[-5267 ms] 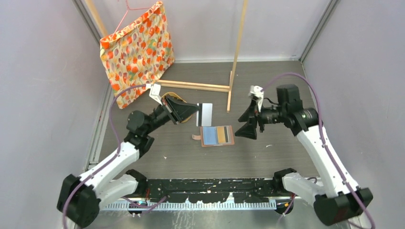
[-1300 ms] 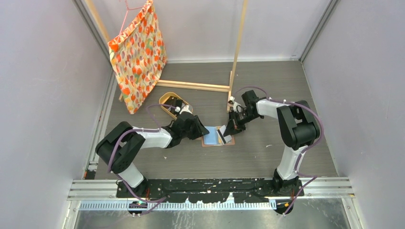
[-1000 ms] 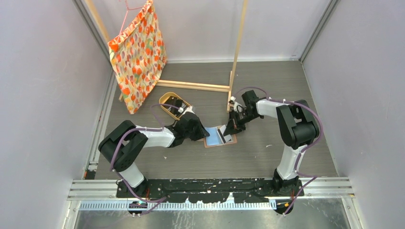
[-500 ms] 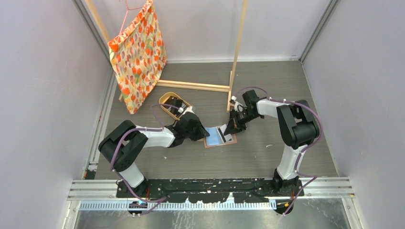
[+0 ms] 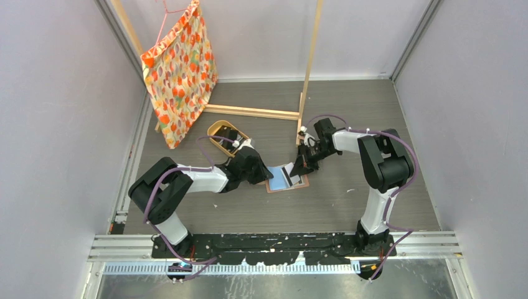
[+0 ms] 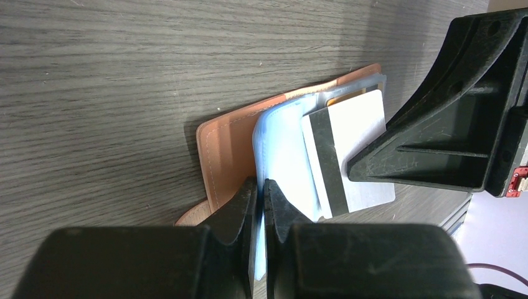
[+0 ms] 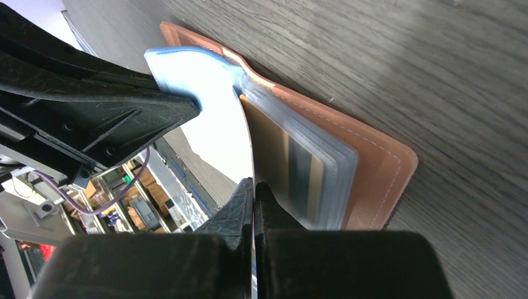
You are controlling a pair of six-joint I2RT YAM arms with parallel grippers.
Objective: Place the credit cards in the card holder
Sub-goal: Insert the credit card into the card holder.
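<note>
left gripper [image 6: 261, 187] now pinching blue sleeve [image 6: 280, 143], right gripper [image 7: 253, 185] gripping card [image 6: 359, 129]

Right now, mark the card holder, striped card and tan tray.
card holder [image 6: 224, 140]: left wrist view, salmon leather cover.
striped card [image 6: 358, 134]: left wrist view, white face beside the stripe.
tan tray [image 5: 215, 128]: top external view, far-left rim.

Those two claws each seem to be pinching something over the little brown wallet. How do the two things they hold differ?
The left gripper pinches a light-blue pocket flap that belongs to the card holder; the right gripper pinches a loose white card. The flap is plain and curls upward; the card is flat, with a black stripe. Both are thin, and both grippers are shut on them.
</note>
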